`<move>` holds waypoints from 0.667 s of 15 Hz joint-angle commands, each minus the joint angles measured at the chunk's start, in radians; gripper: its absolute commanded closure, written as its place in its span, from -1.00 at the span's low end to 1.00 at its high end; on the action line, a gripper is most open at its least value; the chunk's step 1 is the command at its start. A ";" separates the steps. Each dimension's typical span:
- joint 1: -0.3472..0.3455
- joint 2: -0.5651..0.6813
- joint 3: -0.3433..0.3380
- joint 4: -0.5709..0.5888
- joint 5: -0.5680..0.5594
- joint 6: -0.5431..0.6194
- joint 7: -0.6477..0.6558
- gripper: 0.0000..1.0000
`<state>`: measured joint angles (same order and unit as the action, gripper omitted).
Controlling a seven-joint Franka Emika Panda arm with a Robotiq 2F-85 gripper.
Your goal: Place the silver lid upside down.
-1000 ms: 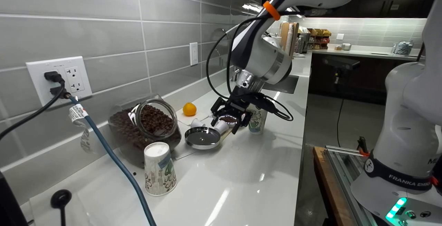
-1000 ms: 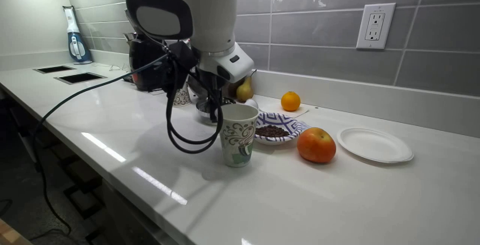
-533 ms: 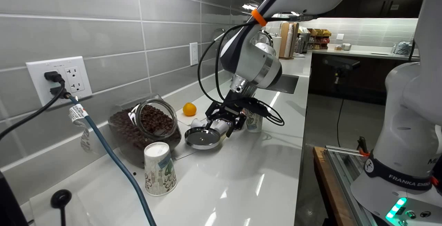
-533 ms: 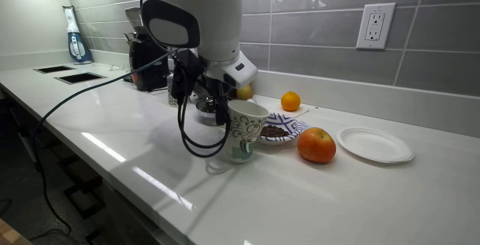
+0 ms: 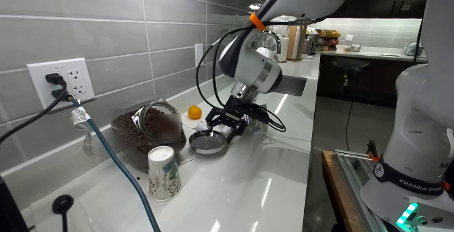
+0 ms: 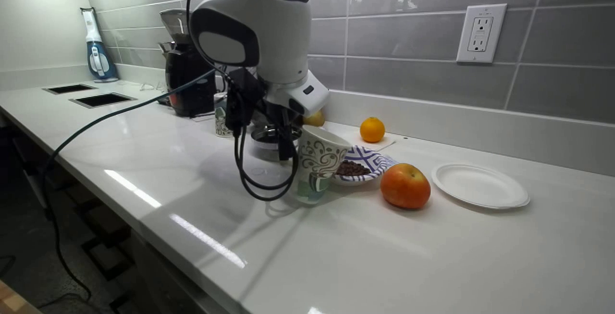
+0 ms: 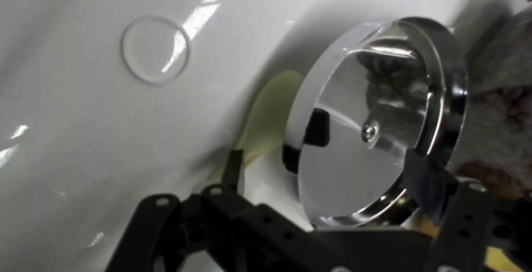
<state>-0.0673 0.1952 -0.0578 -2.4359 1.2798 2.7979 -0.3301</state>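
The silver lid lies hollow side up, tilted, with a small screw at its centre; its knob is hidden beneath. It shows in both exterior views, on the counter in front of the bean jar and partly behind the gripper. My gripper is open wide. In the wrist view one finger overlaps the lid's right rim and the other is apart from it on the left. In an exterior view the gripper is low at the lid's far edge; whether it touches is unclear.
A paper cup leans beside the gripper, near a bean bowl and red fruit. A bean jar, an inverted paper cup, an orange and small white cups stand around the lid.
My gripper has moved towards the lid and lower, and one finger now overlaps its rim. The paper cup by the gripper has gone from upright to tilted. The lid has barely shifted.
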 commanded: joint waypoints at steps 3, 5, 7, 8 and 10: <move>0.002 0.041 0.026 0.046 0.086 0.029 -0.080 -0.38; 0.002 0.046 0.031 0.053 0.109 0.033 -0.103 -0.25; 0.002 0.053 0.034 0.059 0.125 0.035 -0.122 -0.12; 0.002 0.054 0.036 0.061 0.135 0.039 -0.134 0.13; 0.002 0.056 0.039 0.062 0.151 0.045 -0.155 0.57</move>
<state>-0.0672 0.2261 -0.0317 -2.3973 1.3716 2.8175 -0.4284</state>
